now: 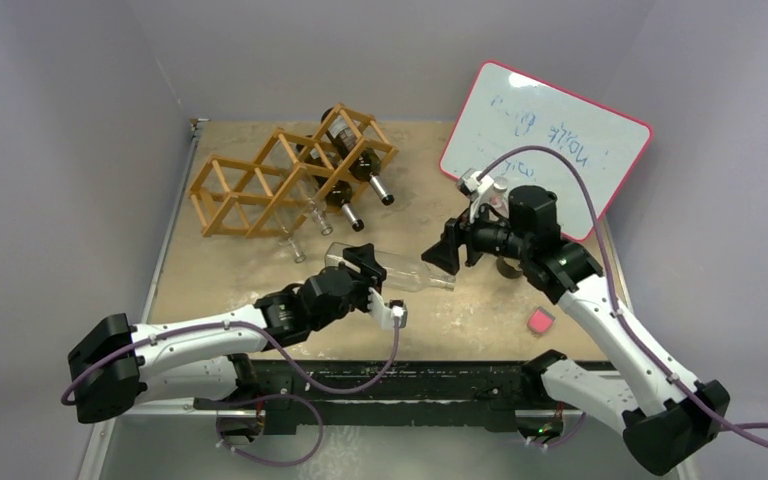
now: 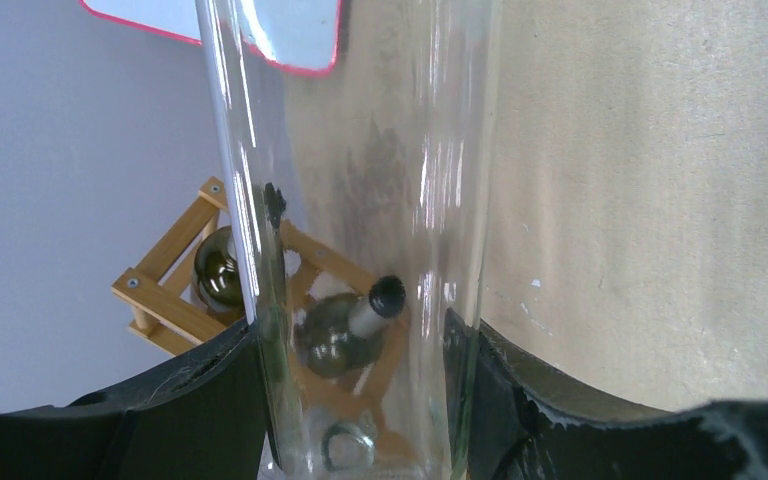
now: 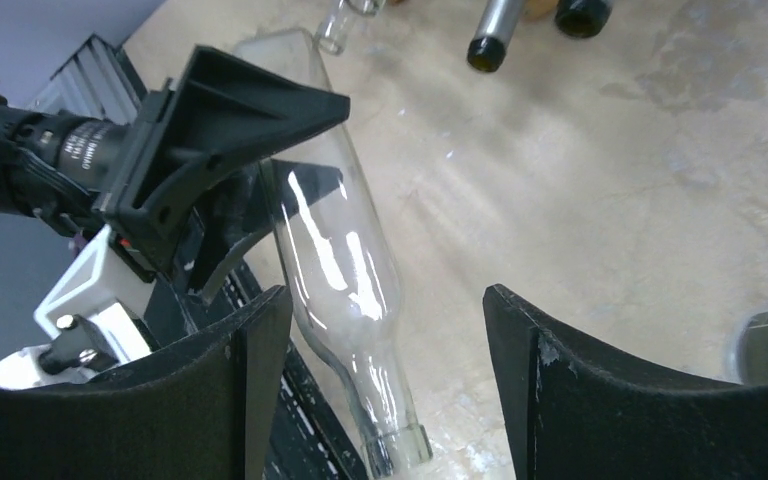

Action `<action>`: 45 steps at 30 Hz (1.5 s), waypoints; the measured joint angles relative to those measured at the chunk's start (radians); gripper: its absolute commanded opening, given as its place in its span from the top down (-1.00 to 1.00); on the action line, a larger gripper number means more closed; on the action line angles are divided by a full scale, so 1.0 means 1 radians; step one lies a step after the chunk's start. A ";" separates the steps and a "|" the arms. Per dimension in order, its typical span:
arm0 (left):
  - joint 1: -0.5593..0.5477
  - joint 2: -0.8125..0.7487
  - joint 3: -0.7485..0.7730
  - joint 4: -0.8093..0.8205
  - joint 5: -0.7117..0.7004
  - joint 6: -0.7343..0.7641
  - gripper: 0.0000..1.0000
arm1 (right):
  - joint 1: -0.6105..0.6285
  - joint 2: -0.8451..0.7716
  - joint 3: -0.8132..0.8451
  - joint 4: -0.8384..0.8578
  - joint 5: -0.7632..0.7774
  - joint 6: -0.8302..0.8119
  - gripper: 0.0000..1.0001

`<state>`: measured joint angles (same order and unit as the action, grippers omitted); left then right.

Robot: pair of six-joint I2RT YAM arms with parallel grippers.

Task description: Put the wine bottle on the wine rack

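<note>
Robot lab booth — grey enclosure walls (image 1: 60, 150), whiteboard (image 1: 550, 145)

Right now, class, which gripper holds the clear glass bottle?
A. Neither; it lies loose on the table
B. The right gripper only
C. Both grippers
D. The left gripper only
D: the left gripper is clamped on the body of the clear bottle, while the right gripper stands open by the neck end.
</note>
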<state>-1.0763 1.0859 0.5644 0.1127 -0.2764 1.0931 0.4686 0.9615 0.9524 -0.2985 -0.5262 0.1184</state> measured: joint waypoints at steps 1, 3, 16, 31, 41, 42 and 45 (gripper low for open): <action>-0.008 -0.001 0.000 0.000 -0.010 0.010 1.00 | 0.010 0.012 -0.008 -0.002 -0.001 -0.005 -0.48; -0.028 -0.001 0.000 -0.002 -0.035 0.028 1.00 | 0.040 0.042 -0.013 -0.003 0.003 -0.008 -0.50; -0.068 -0.027 0.000 -0.065 -0.062 0.056 1.00 | 0.214 0.172 -0.079 0.020 0.003 -0.034 -0.52; -0.070 -0.040 0.021 -0.106 -0.076 0.070 0.74 | 0.224 0.242 -0.083 0.046 -0.052 -0.054 0.88; -0.070 -0.027 0.054 -0.121 -0.098 0.023 -0.41 | 0.227 0.206 -0.081 0.057 0.008 -0.020 1.00; -0.071 -0.027 0.059 -0.112 -0.098 0.010 -0.44 | 0.229 0.195 -0.081 0.056 0.029 -0.009 1.00; -0.071 -0.030 0.071 -0.072 -0.098 -0.021 -0.49 | 0.229 0.158 -0.081 0.046 0.140 0.024 1.00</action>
<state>-1.1469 1.0561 0.6350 0.0410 -0.3748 1.0725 0.6971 1.1194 0.8711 -0.2527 -0.3866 0.1429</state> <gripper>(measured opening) 0.722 0.606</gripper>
